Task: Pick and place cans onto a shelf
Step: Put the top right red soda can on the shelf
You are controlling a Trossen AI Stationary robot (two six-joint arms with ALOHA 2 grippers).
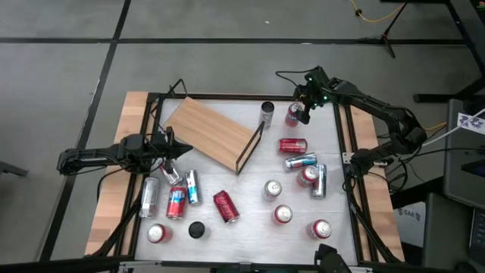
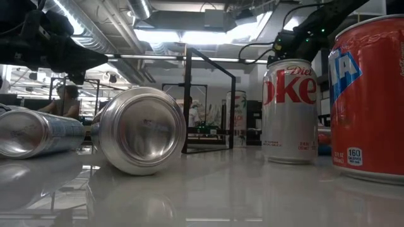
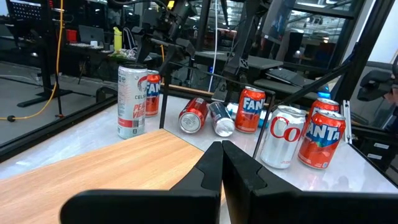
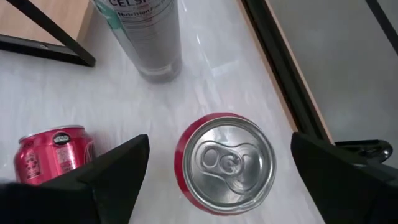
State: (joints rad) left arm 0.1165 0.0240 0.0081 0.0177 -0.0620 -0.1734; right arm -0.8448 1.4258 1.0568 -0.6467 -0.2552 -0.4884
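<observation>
An upright red can (image 4: 229,163) with a silver top stands near the table's far right corner (image 1: 292,114). My right gripper (image 4: 219,142) hangs open above it, slanting down, one finger (image 4: 118,168) on each side of the can without touching it. A slim silver can (image 4: 146,37) stands just beyond, next to the shelf's black frame (image 1: 251,145). The shelf (image 1: 212,133), a light-brown board, lies flat at the far left of the table. My left gripper (image 1: 182,150) waits shut and level at the shelf's near left edge (image 3: 222,168).
Several more cans stand or lie across the table's right half (image 1: 303,161) and near left (image 1: 176,201). A can with a black top stands near the front. The table's black frame rail (image 1: 342,129) runs close beside the right gripper.
</observation>
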